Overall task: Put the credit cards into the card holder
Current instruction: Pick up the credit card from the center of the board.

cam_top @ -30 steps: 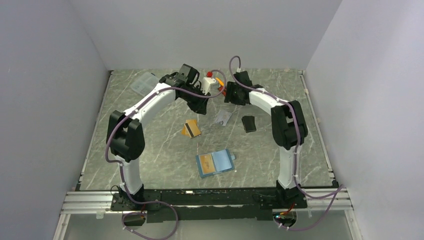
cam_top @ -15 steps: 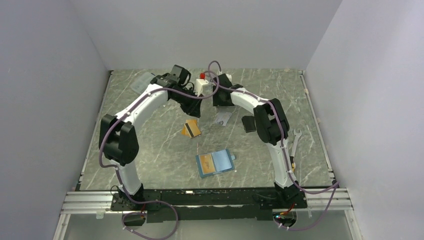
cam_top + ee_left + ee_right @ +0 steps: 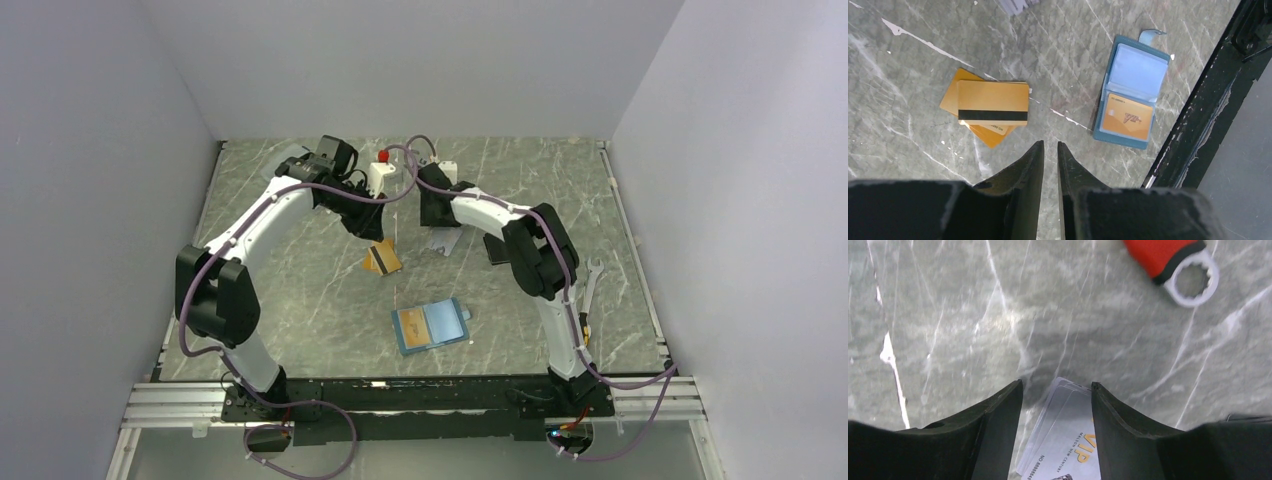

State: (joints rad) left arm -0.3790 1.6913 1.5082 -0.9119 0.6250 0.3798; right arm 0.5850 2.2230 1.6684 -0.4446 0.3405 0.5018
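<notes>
The teal card holder (image 3: 1130, 95) lies open near the middle of the desk's (image 3: 908, 50) near edge, one orange card showing in a pocket. Two orange-gold credit cards (image 3: 992, 102) overlap near the desk's centre. Above them hangs the left pincer (image 3: 1049, 150), barely released and empty. The right pincer (image 3: 1057, 387) is released above the silver-grey credit card (image 3: 1068, 445); I cannot tell whether it touches the card.

Overhead from rear; wrists close, downward; overlap unclear.
</notes>
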